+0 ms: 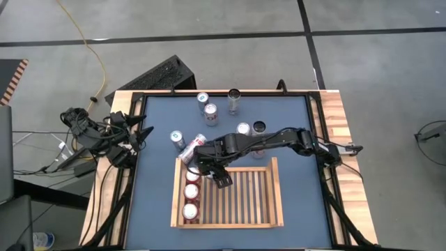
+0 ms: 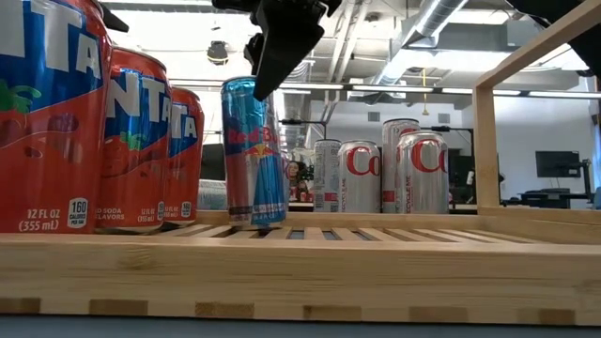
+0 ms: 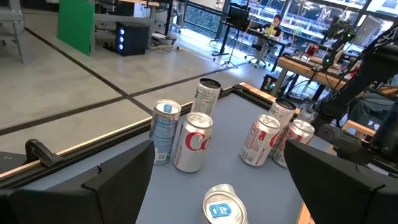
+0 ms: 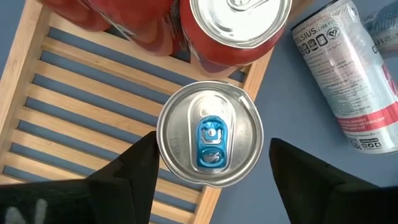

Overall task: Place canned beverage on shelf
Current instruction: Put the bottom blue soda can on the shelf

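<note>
The light-wood shelf [image 1: 276,202] lies on the blue tabletop. A slim blue-and-silver canned beverage [image 2: 254,155] stands upright on its slats [image 4: 74,106], beside three red cans [image 2: 136,141] lined along the shelf's left rim. My right gripper [image 4: 211,165] hangs open over the beverage, pointing steeply down, a finger on either side of the can's top [image 4: 210,134]. My left gripper [image 3: 217,186] waits open at the table's left edge [image 1: 143,132], holding nothing. My right gripper has one finger [image 4: 134,165] right at the can's top rim [image 4: 159,140]; whether it touches I cannot tell. The other finger [image 4: 298,168] stands clear of the rim with blue table showing between. The can rests on its own base on the slats.
A white can [image 4: 348,81] lies on its side on the table just outside the shelf's far-left corner. Several silver cans [image 1: 242,129] stand behind the shelf toward the far edge. The shelf's middle and right slats [image 1: 244,195] are bare.
</note>
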Controlling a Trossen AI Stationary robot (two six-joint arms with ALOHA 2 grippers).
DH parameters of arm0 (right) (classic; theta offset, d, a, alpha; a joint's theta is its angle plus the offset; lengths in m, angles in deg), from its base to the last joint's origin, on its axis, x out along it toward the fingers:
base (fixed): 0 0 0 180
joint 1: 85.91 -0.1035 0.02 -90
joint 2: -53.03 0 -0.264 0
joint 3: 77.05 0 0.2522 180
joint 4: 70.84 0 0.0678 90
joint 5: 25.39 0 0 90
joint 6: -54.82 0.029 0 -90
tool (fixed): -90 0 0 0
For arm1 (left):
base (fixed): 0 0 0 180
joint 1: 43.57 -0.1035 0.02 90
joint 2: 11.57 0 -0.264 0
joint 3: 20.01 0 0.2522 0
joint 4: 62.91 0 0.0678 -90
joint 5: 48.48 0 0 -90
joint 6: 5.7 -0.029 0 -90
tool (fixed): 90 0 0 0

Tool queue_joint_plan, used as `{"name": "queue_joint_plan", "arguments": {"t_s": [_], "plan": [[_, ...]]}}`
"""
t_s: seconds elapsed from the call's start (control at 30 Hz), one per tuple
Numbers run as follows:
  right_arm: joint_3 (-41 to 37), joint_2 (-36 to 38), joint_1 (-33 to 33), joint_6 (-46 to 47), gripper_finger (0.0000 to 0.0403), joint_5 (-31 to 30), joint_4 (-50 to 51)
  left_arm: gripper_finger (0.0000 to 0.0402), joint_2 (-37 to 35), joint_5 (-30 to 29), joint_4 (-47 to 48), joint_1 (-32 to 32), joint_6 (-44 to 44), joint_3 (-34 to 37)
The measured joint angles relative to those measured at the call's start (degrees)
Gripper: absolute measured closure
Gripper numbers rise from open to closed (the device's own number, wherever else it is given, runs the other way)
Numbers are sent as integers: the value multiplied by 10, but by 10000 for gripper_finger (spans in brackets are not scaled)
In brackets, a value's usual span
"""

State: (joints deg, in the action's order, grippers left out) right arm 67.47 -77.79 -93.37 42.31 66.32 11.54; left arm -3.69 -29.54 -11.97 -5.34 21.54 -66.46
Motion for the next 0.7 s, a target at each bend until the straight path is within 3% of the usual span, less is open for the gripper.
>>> {"name": "queue_joint_plan", "arguments": {"t_s": [0.7], "plan": [[0, -13, 5, -19, 219, 38, -19, 53, 0, 2, 9, 0, 4, 0]]}}
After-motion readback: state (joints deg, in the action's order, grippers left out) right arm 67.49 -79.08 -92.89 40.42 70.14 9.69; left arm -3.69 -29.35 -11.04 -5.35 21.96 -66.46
